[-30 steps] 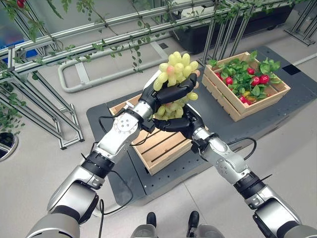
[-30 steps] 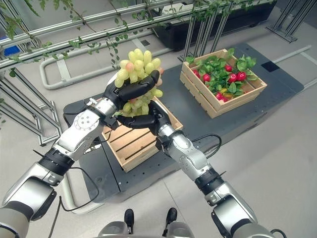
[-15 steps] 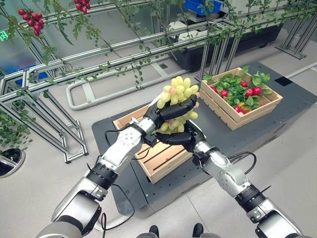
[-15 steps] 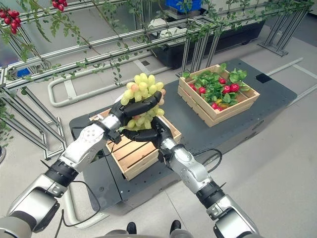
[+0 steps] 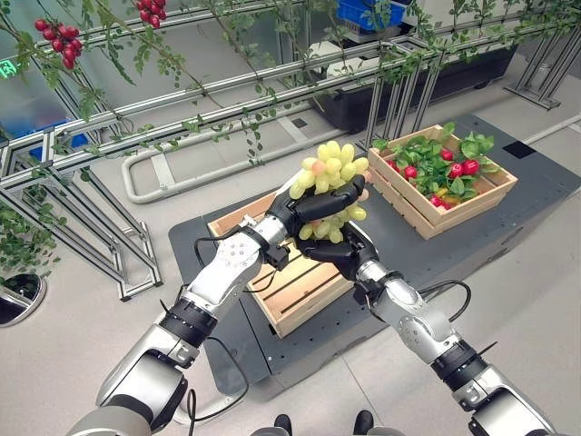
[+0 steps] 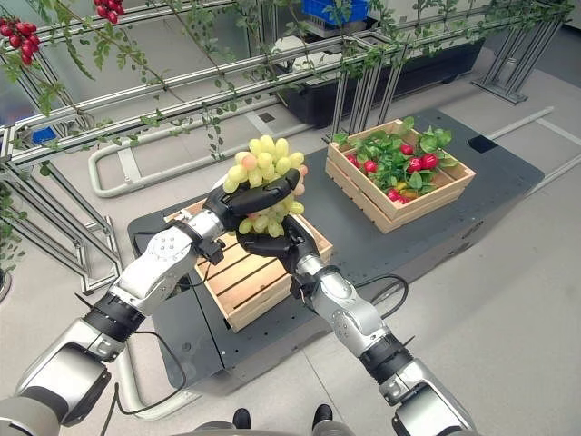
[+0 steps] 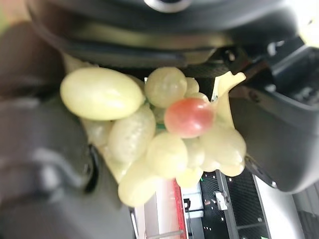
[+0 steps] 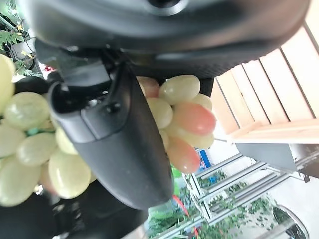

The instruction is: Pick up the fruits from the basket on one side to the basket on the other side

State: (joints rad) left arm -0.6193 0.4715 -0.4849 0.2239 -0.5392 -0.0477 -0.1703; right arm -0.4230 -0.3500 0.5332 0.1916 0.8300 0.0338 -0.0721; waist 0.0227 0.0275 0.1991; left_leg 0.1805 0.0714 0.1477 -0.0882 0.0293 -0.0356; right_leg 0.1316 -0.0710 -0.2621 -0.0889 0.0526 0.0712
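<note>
Fingers of both dark hands curl around one bunch of green grapes [image 5: 329, 177], a few of them blushed pink. From the left, the left hand [image 5: 304, 205] wraps over the bunch's middle; from the near right, the right hand [image 5: 338, 253] cups it from beneath, fingers closing on the lower grapes. In the left wrist view the grapes [image 7: 159, 144] sit pressed between dark finger surfaces.

Held in the air, the bunch hangs above the far right corner of a slatted wooden crate [image 5: 295, 282], clear of its rim. What shows of the crate's inside past the arms is bare slats. It rests at a slant on a dark platform [image 5: 545, 182] that runs off to the far right.

Farther right on the platform, apart from the first, stands a second wooden crate [image 5: 413, 200]. It holds green leaves [image 5: 472, 150] with small red fruits [image 5: 463, 169] among them. Bare platform separates the two crates, and more lies open to the right of the second.

Along the far side runs a metal rail frame [image 5: 182, 123] draped with leafy vines [image 5: 118, 54]; red berry clusters [image 5: 56, 38] hang at the far left. Pale floor [image 5: 82, 318] surrounds the platform on the near and left sides.
</note>
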